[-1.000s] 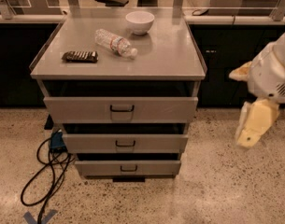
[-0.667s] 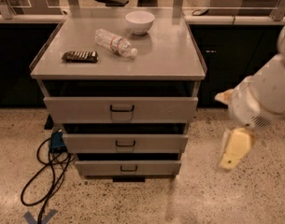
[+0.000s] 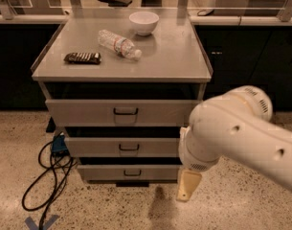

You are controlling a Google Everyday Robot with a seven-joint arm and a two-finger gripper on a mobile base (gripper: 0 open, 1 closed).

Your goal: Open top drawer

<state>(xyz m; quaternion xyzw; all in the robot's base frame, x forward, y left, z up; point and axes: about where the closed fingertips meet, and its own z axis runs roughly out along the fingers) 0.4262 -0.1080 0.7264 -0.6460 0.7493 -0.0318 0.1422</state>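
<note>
Below the front right corner of the bench (image 3: 184, 66), the white arm (image 3: 241, 133) is seen crossing the right ends of the drawer fronts. Just under the bench's front edge sits the top drawer (image 3: 83, 113), with a dark gap above its panel and its black handle (image 3: 125, 111) untouched. Two shorter drawers (image 3: 95, 147) are stacked beneath. The gripper (image 3: 186, 191) hangs near the floor beside the lowest one; it is spread wide open. A plastic bottle (image 3: 119, 44) lies mid-bench, a white bowl (image 3: 143, 22) near the back edge, a dark packet (image 3: 82, 57) toward the left edge.
</note>
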